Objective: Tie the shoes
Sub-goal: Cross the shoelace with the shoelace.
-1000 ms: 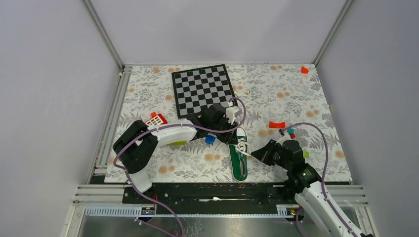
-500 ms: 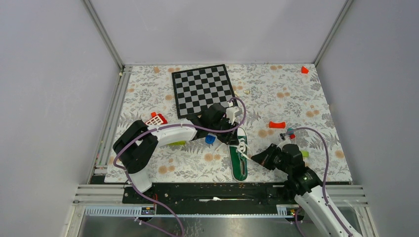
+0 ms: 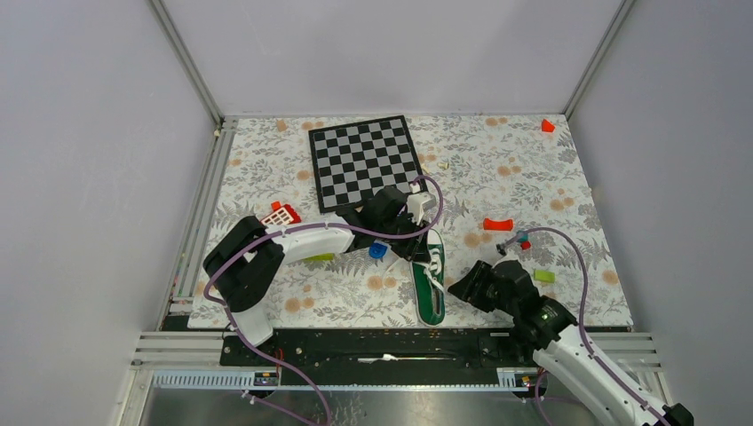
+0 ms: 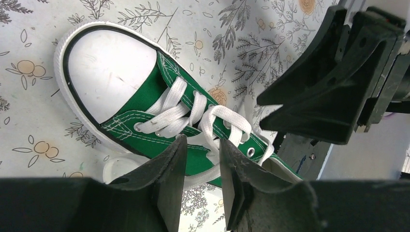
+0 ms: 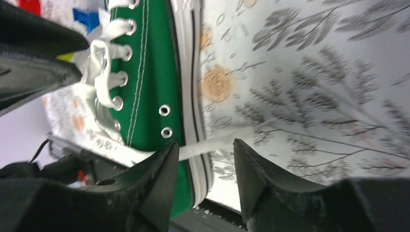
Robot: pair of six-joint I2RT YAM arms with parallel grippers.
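Right end effector (image 5: 204,145): fingers parted, released, a loose lace end (image 5: 222,140) crossing the gap. Left end effector (image 4: 202,141): narrowly parted over the laces (image 4: 169,108); whether it grips cannot be told. Green sneaker (image 3: 431,288) lies between them on the bench (image 3: 533,169). It is probably light, with limp laces; pinch near the tips.

Right end effector (image 5: 205,145) jaws parted, arm low

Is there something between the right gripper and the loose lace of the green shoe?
Nothing visible does. In the right wrist view, the loose lace of the green shoe lies across the gap between the open fingers of the right gripper, over the bare tablecloth.
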